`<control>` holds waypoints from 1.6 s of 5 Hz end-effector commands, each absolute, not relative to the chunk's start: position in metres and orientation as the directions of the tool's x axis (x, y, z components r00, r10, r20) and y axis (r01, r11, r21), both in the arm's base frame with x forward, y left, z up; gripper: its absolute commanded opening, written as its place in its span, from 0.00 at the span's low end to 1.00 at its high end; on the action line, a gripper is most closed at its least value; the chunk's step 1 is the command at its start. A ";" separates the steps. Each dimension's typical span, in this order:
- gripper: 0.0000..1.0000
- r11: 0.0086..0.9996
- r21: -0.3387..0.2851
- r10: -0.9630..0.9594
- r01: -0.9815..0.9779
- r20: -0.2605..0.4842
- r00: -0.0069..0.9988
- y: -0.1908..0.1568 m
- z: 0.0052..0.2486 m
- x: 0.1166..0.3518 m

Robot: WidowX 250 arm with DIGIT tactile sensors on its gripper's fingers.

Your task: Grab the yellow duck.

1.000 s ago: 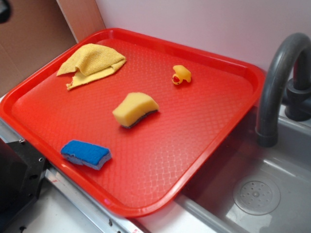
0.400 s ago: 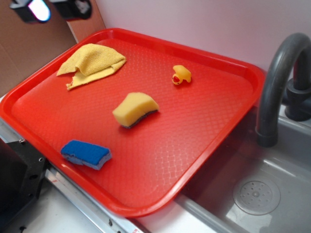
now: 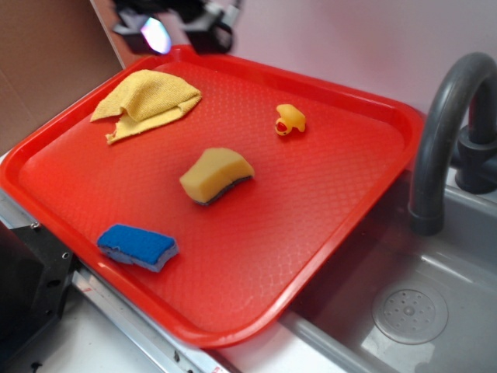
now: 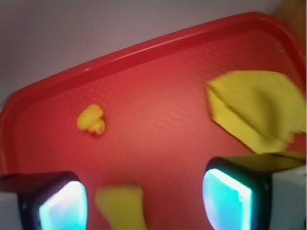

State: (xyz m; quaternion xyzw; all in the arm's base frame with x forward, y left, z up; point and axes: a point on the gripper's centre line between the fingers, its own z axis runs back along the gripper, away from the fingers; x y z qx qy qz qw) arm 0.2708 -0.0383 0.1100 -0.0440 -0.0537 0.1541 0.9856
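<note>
Pincer (image 4: 144,196) wide open, high over the tray's (image 3: 233,334) far edge.
Duck (image 3: 290,120) sits free at two o'clock from the sponge (image 3: 217,176), well apart from the pincer.

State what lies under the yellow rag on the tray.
The yellow rag rests on the red tray, whose textured surface shows all around it. Whatever sits beneath its folds is covered. The yellow duck lies apart, uncovered.
</note>
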 end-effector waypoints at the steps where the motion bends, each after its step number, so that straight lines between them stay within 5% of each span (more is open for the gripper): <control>1: 1.00 0.952 -0.100 0.301 -0.290 0.131 0.945 -0.073 0.095 0.311; 4: 1.00 0.959 0.010 0.281 -0.284 0.116 0.953 -0.076 0.043 0.323; 6: 1.00 0.966 0.008 0.259 -0.260 0.077 0.963 -0.070 0.013 0.324; 7: 0.00 0.965 0.023 0.259 -0.262 0.081 0.962 -0.069 0.011 0.321; 8: 0.00 0.966 0.049 0.251 -0.255 0.080 0.965 -0.065 0.006 0.312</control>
